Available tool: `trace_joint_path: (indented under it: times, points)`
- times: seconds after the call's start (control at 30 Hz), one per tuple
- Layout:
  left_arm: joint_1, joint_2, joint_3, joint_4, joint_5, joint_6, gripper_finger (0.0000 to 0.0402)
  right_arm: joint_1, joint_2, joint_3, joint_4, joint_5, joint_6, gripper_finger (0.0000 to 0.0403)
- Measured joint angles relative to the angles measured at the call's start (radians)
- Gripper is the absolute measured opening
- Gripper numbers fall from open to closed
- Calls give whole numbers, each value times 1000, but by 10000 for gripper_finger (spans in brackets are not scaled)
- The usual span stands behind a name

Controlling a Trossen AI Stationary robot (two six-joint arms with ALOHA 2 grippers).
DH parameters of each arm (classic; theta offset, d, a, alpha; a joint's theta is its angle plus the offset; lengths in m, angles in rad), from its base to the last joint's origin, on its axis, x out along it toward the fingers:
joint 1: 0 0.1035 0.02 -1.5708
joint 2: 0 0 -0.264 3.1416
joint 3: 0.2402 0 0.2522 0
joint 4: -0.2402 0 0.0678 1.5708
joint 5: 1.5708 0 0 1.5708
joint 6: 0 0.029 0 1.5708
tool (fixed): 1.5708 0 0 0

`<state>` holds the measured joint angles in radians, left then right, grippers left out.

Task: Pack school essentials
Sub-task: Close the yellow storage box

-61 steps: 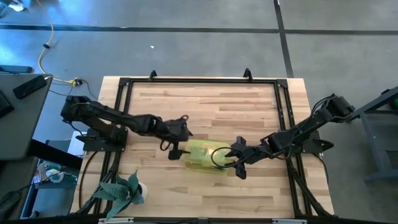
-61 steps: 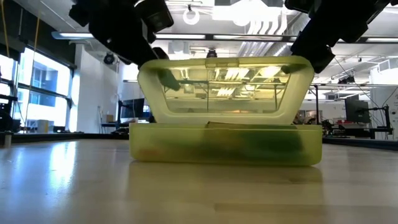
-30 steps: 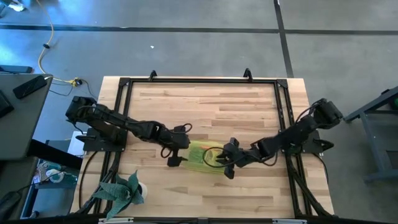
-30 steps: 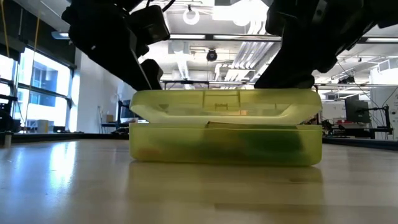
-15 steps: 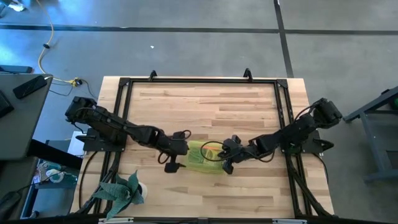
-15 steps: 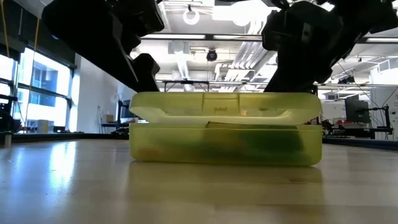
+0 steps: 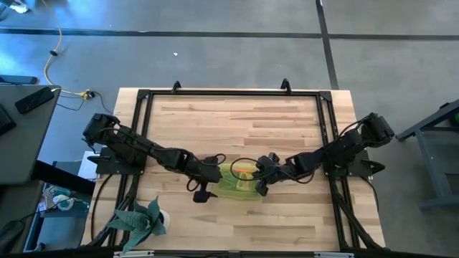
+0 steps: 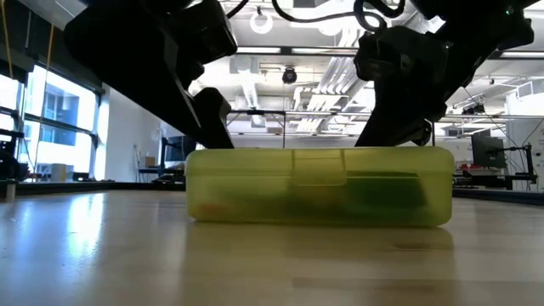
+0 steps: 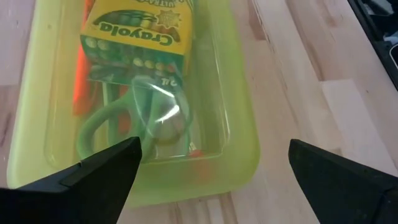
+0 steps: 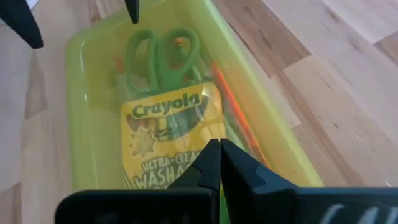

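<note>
The translucent yellow case (image 8: 319, 200) lies with its lid down near the table's front middle (image 7: 237, 183). Through the lid show a Crayola box (image 10: 171, 134), green-handled scissors (image 10: 163, 53) and an orange marker (image 9: 79, 87). My right gripper (image 10: 219, 149) is shut and stands on the lid's right part (image 7: 259, 179). My left gripper (image 9: 212, 149) is open over the case's left end (image 7: 208, 183), with one finger (image 8: 212, 119) reaching down to the lid's left edge. My right gripper presses its shut fingertips (image 10: 211, 163) down on the lid's top (image 8: 399, 151), toward its right end, slanting in from above and the table's right. The case lies flat on the table. My left gripper: whether its lower finger touches the lid's left edge (image 8: 208, 153), I cannot tell.
A green leafy plant (image 7: 140, 218) stands at the table's near left corner. A black frame rail (image 7: 229, 93) runs around the tabletop. Bare wood lies toward the far edge (image 7: 237, 122) and in front of the case (image 8: 272, 263).
The case's lid has come down from wide open to fully flat on the base, and the case has slid a little toward the table's right. My right gripper has moved left over the lid and down onto it. My left gripper has moved toward the table's near edge, still by the case's left end.
</note>
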<state>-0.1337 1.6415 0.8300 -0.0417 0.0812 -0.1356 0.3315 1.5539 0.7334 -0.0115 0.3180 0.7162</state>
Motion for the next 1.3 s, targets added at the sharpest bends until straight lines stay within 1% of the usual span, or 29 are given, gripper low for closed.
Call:
trace_joint_path:
  times: [0.37,0.47,0.7,1.3]
  points:
    - [0,20,0,23,-5,-15,399,-47,-1,1,-31,-3,25,0]
    - [0,21,-1,21,-33,-12,399,-60,6,3,-45,-8,47,0]
    - [-1,22,-2,10,-48,58,399,-50,45,5,-31,17,72,0]
    - [2,22,-3,-4,-70,69,399,-43,35,1,-15,34,88,0]
